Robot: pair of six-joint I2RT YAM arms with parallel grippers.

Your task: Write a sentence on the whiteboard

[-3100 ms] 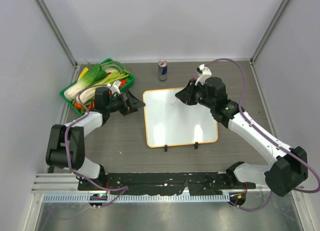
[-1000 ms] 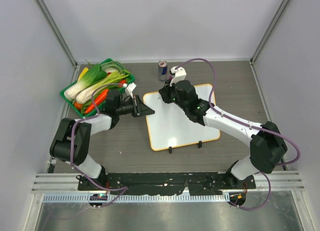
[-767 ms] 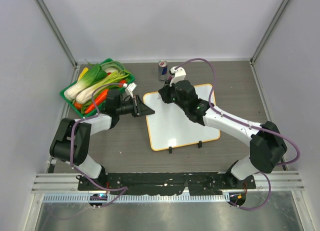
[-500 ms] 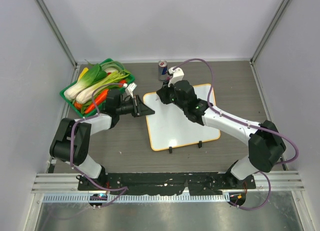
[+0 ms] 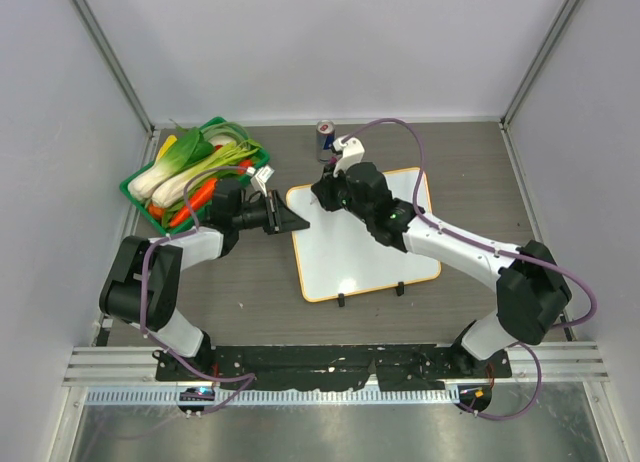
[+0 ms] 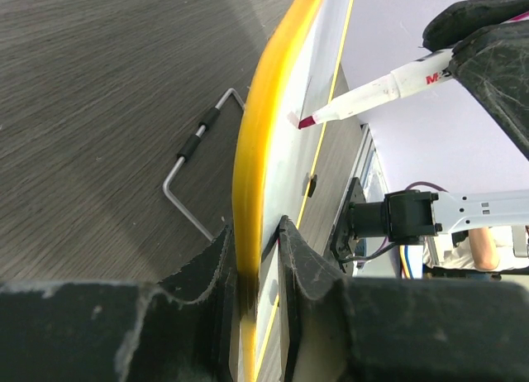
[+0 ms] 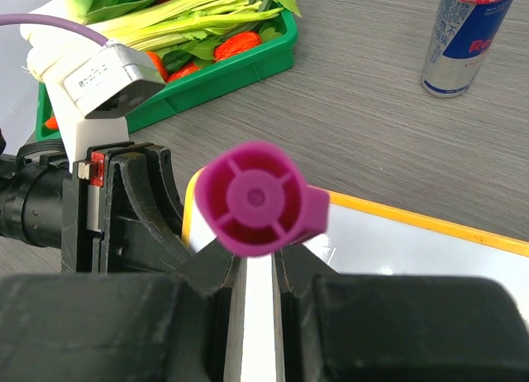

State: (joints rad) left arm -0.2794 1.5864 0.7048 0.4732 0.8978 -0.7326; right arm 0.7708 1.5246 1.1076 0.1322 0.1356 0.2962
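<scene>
At the left edge of the whiteboard (image 5: 360,244), the left claw (image 6: 252,233) pinches the yellow rim tight. The right claw (image 7: 258,262) is closed around a pink marker (image 6: 372,93). Its tip is right by the board's far left corner. The whiteboard is tilted up off the table (image 5: 250,282), and a can (image 5: 325,140) stands just behind it.

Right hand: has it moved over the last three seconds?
Yes. The right hand shifted left: it was right of the can, and now it lines up with it.
</scene>
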